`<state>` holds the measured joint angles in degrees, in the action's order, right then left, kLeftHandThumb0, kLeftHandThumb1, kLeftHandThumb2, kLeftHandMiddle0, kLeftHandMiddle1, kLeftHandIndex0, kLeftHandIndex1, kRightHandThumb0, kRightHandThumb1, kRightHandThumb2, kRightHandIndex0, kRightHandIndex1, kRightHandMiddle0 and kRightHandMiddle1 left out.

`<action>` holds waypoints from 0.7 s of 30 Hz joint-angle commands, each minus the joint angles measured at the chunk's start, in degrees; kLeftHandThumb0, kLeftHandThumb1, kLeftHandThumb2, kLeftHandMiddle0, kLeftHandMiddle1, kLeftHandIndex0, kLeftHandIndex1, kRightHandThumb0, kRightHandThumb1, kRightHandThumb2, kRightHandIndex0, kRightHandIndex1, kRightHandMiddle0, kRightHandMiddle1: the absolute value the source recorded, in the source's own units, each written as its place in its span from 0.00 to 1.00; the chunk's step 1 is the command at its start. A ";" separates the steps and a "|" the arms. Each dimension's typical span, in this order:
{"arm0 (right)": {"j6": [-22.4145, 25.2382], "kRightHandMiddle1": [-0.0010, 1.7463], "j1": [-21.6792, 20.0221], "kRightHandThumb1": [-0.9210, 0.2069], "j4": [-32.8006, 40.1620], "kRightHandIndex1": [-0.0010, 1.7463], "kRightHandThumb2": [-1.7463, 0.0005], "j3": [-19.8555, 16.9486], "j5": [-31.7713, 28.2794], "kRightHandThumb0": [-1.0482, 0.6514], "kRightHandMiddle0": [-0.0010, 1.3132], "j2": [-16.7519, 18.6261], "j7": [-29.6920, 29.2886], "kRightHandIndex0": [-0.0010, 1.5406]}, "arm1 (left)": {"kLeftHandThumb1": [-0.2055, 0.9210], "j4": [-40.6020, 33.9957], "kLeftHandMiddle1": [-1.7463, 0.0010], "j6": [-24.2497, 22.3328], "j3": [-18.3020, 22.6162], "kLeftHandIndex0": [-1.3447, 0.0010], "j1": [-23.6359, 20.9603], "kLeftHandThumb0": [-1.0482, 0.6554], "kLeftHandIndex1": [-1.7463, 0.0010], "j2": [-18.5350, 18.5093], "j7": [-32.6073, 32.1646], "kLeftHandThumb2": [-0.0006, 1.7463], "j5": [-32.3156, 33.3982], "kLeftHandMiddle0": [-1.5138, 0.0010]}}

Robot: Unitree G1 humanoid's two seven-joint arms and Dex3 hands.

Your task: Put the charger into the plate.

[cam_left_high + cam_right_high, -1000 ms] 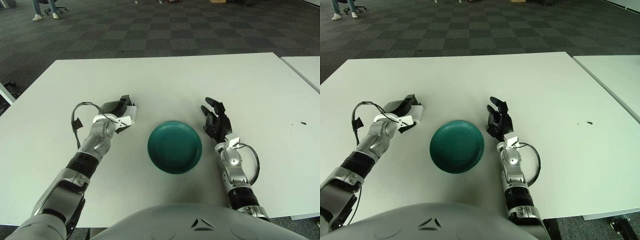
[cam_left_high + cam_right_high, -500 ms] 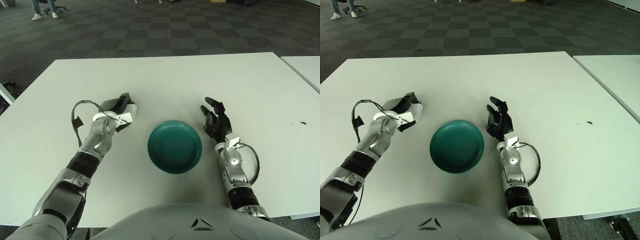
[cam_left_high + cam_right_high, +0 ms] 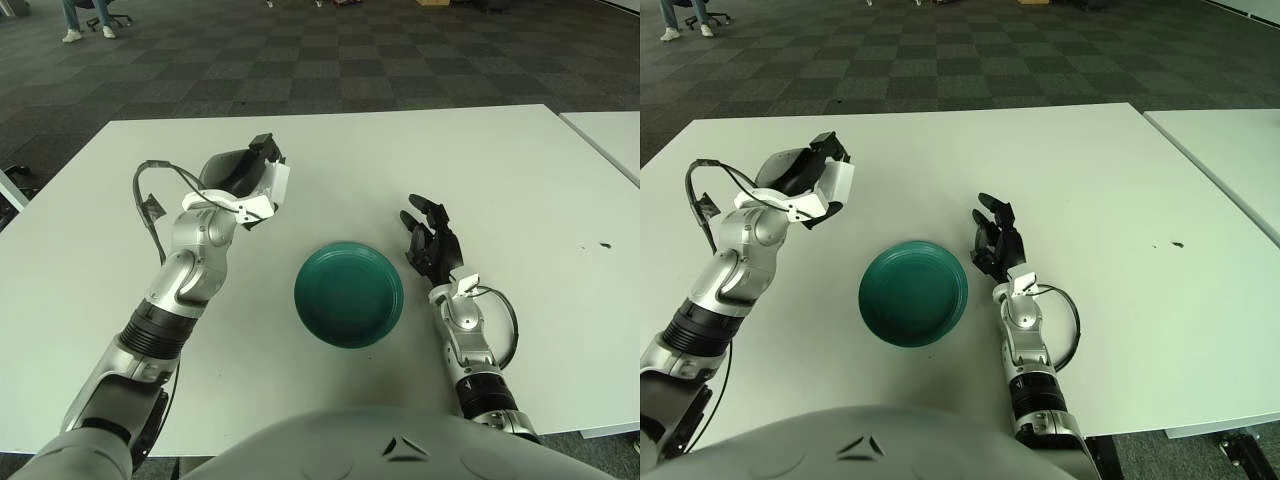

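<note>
Above the table's left half — charger held aloft.

Left hand (image 3: pixel 245 178) is raised off the white table (image 3: pixel 330 150), its fingers clamped round the white charger (image 3: pixel 278 185), up and to the left of the green plate (image 3: pixel 349 293). Whether any cable trails from the charger is hard to tell. Right hand (image 3: pixel 430 240) hovers low over the table just right of the plate — fingers loosely spread, holding nothing.

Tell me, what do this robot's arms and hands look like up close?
Each arm is silver-grey metal with black bands at the joints. The left hand has dark fingers and white plastic covers; the right hand is black. A thin black cable loops out beside the left wrist, and another loops by the right wrist. I see no sleeves or readable markings.
</note>
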<state>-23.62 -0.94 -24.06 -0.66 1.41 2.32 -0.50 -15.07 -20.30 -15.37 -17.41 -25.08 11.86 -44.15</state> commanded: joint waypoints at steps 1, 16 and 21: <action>4.96 0.45 6.37 0.00 -10.18 0.01 0.50 -0.46 -0.12 0.22 0.00 0.14 -0.44 0.30 | 0.38 -4.10 0.00 1.55 0.16 0.49 2.16 0.32 0.00 -0.82 2.14 0.82 0.37 0.26; 5.48 0.45 6.56 0.00 -9.78 0.00 0.51 -0.34 -0.16 0.21 0.00 0.63 -0.86 0.30 | 0.50 -7.89 0.00 7.64 -4.51 0.57 5.25 0.34 0.00 -3.30 16.88 0.72 6.68 0.30; 5.90 0.44 6.92 0.00 -9.02 0.00 0.51 -0.10 -0.07 0.21 0.00 0.90 -1.04 0.29 | 0.54 -8.71 0.00 8.16 -6.39 0.60 5.41 0.35 0.00 -2.80 19.63 0.69 6.55 0.36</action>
<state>-23.64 -1.01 -24.26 -0.60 1.43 2.65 -1.15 -22.28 -13.15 -20.65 -11.59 -27.33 29.03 -38.14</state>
